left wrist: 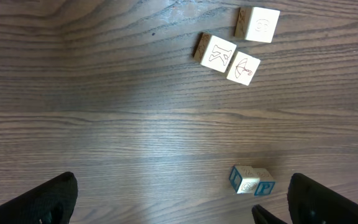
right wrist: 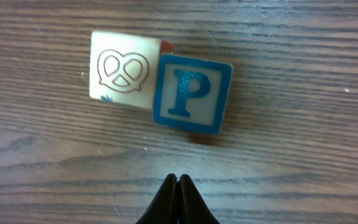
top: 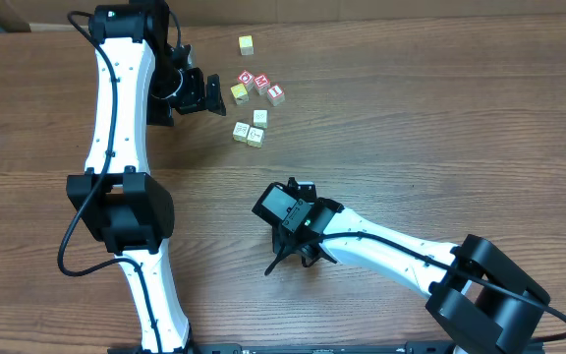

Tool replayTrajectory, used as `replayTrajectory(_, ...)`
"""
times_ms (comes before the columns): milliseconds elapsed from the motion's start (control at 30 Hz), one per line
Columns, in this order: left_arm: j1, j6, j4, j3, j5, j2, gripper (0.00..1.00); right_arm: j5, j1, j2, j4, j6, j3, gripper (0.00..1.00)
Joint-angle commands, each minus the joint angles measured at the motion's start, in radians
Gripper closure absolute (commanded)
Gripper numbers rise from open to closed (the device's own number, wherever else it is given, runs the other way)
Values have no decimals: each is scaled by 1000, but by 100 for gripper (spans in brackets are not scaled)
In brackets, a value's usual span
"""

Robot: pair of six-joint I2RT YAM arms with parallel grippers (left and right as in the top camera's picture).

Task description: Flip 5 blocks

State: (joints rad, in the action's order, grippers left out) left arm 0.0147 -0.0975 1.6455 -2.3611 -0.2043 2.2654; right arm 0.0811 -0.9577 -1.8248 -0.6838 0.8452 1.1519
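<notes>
Closure is complete on the right tool (right wrist: 178, 182): its two dark fingers press flat against each other into one thin point, clenched on nothing. The tip hangs over bare tabletop (right wrist: 303, 174), just short of the P block (right wrist: 191, 93), with a strip of wood grain showing between them. The P block lies with its blue-bordered letter face up. The pretzel block (right wrist: 120, 68), cream with a thin dark pretzel outline on top, touches its left side.

The left tool (left wrist: 182, 190) is released, fingers spread wide at the two lower corners of its wrist view, gripping nothing and touching nothing. Between them, nearer the right finger, sits a blue-faced pair (left wrist: 252, 180) of tiny cubes pressed together, one showing a P on its top. Farther ahead lie three cream blocks with line drawings: one alone (left wrist: 263, 25), and two touching side by side (left wrist: 215, 53) (left wrist: 243, 67).

From overhead, the left tool points at a loose cluster of cubes (top: 260, 117), some with red-and-white faces (top: 276, 94).
</notes>
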Motion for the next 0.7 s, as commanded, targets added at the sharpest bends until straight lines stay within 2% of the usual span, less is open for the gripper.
replayTrajectory(0, 5, -7, -2, -15, 5, 7, 0, -5, -3, 0, 30, 24, -20, 96)
replayTrajectory(667, 5, -7, -2, -15, 5, 7, 0, 61, -2, -2, 70, 49, -40, 96)
